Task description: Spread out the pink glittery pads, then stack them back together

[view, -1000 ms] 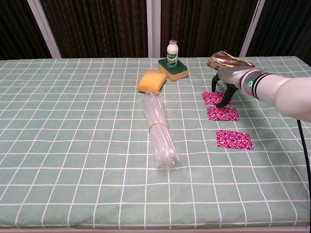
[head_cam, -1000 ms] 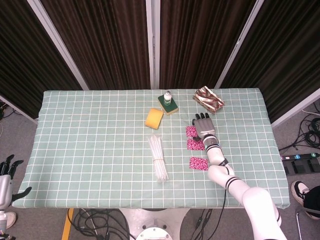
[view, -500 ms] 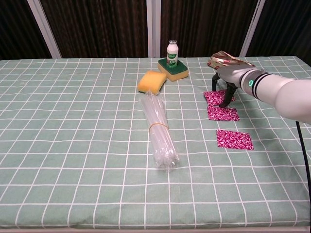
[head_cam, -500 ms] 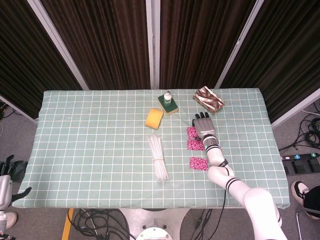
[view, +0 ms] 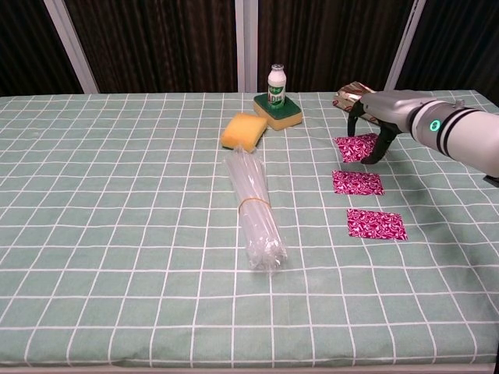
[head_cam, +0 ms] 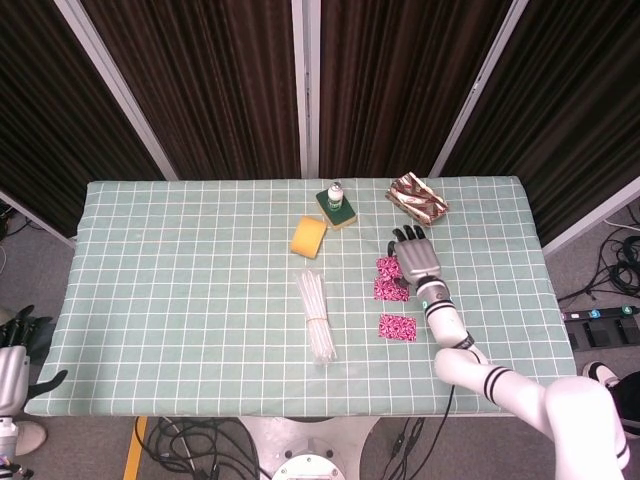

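A: Where are the pink pads seen?

B: Three are noted at the checked tablecloth, right of centre, in a row running away from the robot. The near pad and the middle pad lie flat and apart from one another. The far pad is raised wholly off the cloth and is held by the right hand.

A: How is that hand set?

B: Its fingers are curled downward, with the tips wide apart across the far pad. In the head view the same hand is seen partly over the far pad, with the middle pad just below it and the near pad further toward the robot.

A: And the left hand?

B: It is recorded only at the lower left corner of the head view, off the table and well apart from the pads. Nothing is seen in it; its fingers are spread.

A: Other items?

B: A bundle of clear plastic tubes banded at the middle lies near the table's centre. A yellow sponge lies beyond it, and a small white bottle stands on a green-and-yellow sponge. A crumpled foil packet lies at the far right, just behind the right hand.
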Robot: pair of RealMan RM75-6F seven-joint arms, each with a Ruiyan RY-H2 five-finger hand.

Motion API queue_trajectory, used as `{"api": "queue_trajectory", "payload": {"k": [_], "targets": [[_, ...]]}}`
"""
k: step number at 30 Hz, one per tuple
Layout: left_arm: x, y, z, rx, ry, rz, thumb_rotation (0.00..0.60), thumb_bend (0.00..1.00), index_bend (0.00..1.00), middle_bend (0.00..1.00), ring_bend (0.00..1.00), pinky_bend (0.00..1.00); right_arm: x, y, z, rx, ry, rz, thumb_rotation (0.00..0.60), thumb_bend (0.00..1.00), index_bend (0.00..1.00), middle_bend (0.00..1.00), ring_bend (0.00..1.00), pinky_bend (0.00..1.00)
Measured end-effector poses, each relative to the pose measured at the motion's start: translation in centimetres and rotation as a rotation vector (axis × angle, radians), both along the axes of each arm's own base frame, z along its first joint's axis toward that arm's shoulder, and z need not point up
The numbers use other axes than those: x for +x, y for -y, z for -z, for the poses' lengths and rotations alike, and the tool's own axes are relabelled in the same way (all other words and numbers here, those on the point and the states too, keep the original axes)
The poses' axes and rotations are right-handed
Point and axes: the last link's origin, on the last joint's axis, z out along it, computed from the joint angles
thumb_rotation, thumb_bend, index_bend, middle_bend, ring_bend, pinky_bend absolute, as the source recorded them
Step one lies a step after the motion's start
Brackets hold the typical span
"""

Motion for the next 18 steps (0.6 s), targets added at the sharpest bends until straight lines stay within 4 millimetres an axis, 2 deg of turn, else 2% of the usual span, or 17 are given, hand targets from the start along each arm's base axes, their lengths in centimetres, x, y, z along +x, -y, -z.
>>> {"api": "queue_trajectory", "payload": {"k": [4, 11, 18], "targets": [[0.0, -0.2, 0.1, -0.007, 0.003, 0.005, 0.6, 0.13, 0.27, 0.18, 0.15, 0.17, -0.2, -2.6, -1.1, 0.009, 0.023, 0.023, 0.581, 0.12, 0.36, 0.1, 0.0, 0.0], [0.0, -0.5, 0.2, -0.013, 0.006, 0.013, 0.6, 0.13, 0.27, 0.18, 0.15, 0.17, -1.7, -7.2, -2.3, 0.014, 0.028, 0.122, 0.555, 0.12, 0.35, 0.1, 0.0, 0.0], [-0.1, -0.5, 0.4, -0.017, 0.012, 0.012, 0.6, 0.13, 0.27, 0.18, 0.15, 0.17, -2.1, -10.0, -1.5, 0.042, 0.028, 0.168, 0.52, 0.12, 0.35, 0.1, 0.0, 0.0]]}}
